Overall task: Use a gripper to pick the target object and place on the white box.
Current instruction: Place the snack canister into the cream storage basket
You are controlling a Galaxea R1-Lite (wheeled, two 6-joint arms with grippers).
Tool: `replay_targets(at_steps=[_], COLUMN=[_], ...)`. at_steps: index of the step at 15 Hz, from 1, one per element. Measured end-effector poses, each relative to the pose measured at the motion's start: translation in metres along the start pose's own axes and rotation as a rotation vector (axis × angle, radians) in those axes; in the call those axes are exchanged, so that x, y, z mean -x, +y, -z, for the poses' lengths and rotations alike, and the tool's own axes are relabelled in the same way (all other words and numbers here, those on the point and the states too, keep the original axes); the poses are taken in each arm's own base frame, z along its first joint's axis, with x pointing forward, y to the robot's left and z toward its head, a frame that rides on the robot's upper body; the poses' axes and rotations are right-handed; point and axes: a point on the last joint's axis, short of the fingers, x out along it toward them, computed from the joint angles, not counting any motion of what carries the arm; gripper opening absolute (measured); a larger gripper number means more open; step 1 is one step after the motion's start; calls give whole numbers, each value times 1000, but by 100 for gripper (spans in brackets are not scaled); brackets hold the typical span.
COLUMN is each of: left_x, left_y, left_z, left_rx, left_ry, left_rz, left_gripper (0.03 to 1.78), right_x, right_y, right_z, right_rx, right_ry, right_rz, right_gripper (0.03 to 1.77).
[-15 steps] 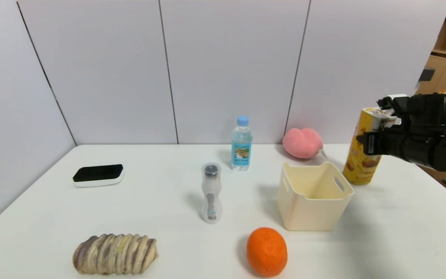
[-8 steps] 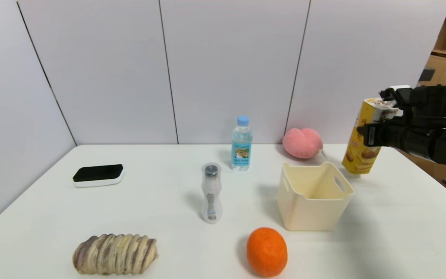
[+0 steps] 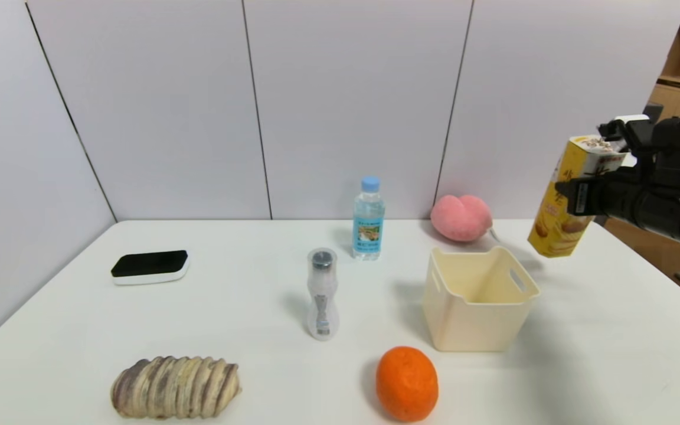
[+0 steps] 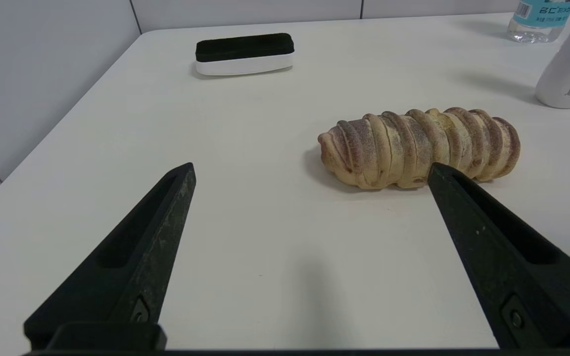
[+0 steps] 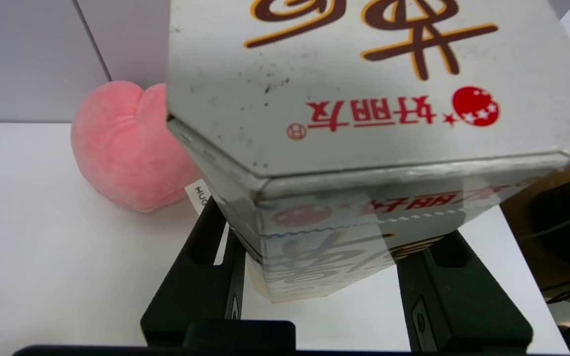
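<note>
Looks light and hollow, the chip carton [image 3: 570, 198]: thin card walls, stiff enough along the hexagonal edges but likely to dent under a hard squeeze, and the glossy panels probably a little slippery. Best taken across two opposite flat faces in the upper half, as now. Held by the right gripper [image 5: 314, 267], jaws clamped on the carton's sides just below the top. Hangs clear of the desk [image 3: 228, 307], tilted with its top leaning toward the arm, up and to the right of the white box [image 3: 477, 301], near the pink plush [image 3: 461, 218].

Compared with a second ago: standing on the desk beside the box then, now lifted off it, higher and more tilted. Everything else on the desk unmoved.

Left gripper [image 4: 309, 170] parked low over the near-left desk by the ridged bread roll [image 4: 418, 147], jaws wide apart and holding nothing.
</note>
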Motion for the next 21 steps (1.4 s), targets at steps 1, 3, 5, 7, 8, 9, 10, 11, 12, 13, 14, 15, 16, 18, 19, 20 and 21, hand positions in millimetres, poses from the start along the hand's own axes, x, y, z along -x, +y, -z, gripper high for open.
replay_targets(at_steps=[1, 3, 5, 7, 8, 9, 10, 11, 12, 13, 14, 15, 16, 18, 19, 20, 21], left_x=[0, 0, 0, 0, 0, 0, 0, 0, 0, 0, 0, 0, 0, 0, 0, 0, 0], left_y=[0, 0, 0, 0, 0, 0, 0, 0, 0, 0, 0, 0, 0, 0, 0, 0, 0], left_z=[0, 0, 0, 0, 0, 0, 0, 0, 0, 0, 0, 0, 0, 0, 0, 0, 0], left_rx=[0, 0, 1, 0, 0, 0, 0, 0, 0, 0, 0, 0, 0, 0, 0, 0, 0], left_ry=[0, 0, 0, 0, 0, 0, 0, 0, 0, 0, 0, 0, 0, 0, 0, 0, 0], left_rz=[0, 0, 0, 0, 0, 0, 0, 0, 0, 0, 0, 0, 0, 0, -1, 0, 0], left_gripper=[169, 169, 169, 169, 169, 169, 169, 169, 169, 169, 169, 169, 169, 169, 169, 169, 169], right_x=[7, 22, 38, 56, 65, 74, 83, 93, 101, 109, 118, 126, 134, 147, 151, 156, 160], right_y=[0, -1, -2, -4, -5, -6, -6, -6, -5, -4, -3, -2, 0, 4, 5, 7, 7], right_z=[-4, -14, -23, -29, -31, -34, -36, -38, -40, -41, -42, -42, -41, -41, -41, -41, -42], right_rx=[-1, -4, -7, -10, -10, -11, -12, -11, -9, -7, -4, -1, 4, 15, 19, 23, 26], right_ry=[-15, -55, -100, -126, -131, -139, -147, -152, -157, -161, -160, -155, -149, -137, -129, -112, -93], right_rz=[-2, -9, -17, -21, -22, -24, -27, -34, -43, -54, -66, -80, -96, -133, -148, -162, -173], right_gripper=[84, 84, 84, 84, 84, 84, 84, 84, 84, 84, 84, 84, 84, 84, 84, 84, 84])
